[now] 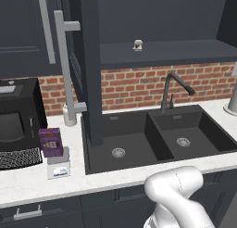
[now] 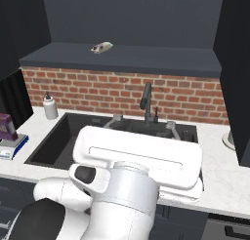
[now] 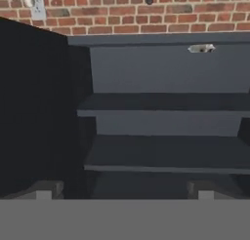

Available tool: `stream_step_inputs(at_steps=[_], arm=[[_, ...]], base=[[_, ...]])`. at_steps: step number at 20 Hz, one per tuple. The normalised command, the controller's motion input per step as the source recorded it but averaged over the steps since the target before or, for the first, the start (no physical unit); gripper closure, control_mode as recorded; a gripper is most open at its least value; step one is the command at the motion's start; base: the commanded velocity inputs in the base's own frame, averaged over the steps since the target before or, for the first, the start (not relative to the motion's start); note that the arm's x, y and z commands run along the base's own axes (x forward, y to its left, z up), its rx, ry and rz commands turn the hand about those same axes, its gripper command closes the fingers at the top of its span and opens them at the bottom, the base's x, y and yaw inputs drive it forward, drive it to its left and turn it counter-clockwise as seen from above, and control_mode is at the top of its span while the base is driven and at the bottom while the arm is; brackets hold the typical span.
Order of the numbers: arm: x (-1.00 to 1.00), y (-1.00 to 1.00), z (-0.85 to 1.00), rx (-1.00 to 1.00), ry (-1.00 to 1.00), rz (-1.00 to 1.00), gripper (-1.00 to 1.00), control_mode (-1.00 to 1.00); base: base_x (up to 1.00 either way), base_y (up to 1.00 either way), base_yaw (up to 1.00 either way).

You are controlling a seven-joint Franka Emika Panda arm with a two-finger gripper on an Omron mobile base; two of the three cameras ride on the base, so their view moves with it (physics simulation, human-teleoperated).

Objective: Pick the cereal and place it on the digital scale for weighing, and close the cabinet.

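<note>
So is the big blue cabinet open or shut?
Open. The cabinet door swings out over the sink, and you can see the bare shelves inside with one little jar.

Red brick wall (image 1: 139, 85) runs behind a pale marble counter (image 1: 28, 183). A black double sink (image 1: 157, 136) sits sunk into it, dark faucet (image 1: 173, 90) rising behind, black coffee machine at the left.

Flat, even rendered light with no clear source; the white counter (image 1: 28, 183) and brick wall (image 1: 139, 85) read bright, the open cabinet (image 3: 166, 112) interior dim. Shadows are faint, glare none. The hand view looks soft and coarse.
</note>
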Motion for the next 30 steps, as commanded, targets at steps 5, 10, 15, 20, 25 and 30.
stream_step_inputs(at_steps=[5,10,15,20,25,30], arm=[[-0.79,-0.32,0.0,0.01,-0.3,0.0,-1.0,-1.0],[-0.69,-0.2,-0.01,0.01,-0.34,0.0,-1.0,-1.0],[-0.17,-0.42,-0.14,0.18,-0.29,0.0,-1.0,-1.0],[0.29,-0.56,-0.19,0.35,-0.28,0.07,-1.0,-1.0],[0.49,-0.5,-0.17,0.25,-0.21,0.09,-1.0,-1.0],[0.32,-0.33,0.0,0.14,-0.09,0.01,-1.0,-1.0]], base=[[0.0,0.0,0.0],[0.0,0.0,0.0],[0.0,0.0,0.0],[0.0,0.0,0.0],[0.0,0.0,0.0],[0.0,0.0,0.0]])
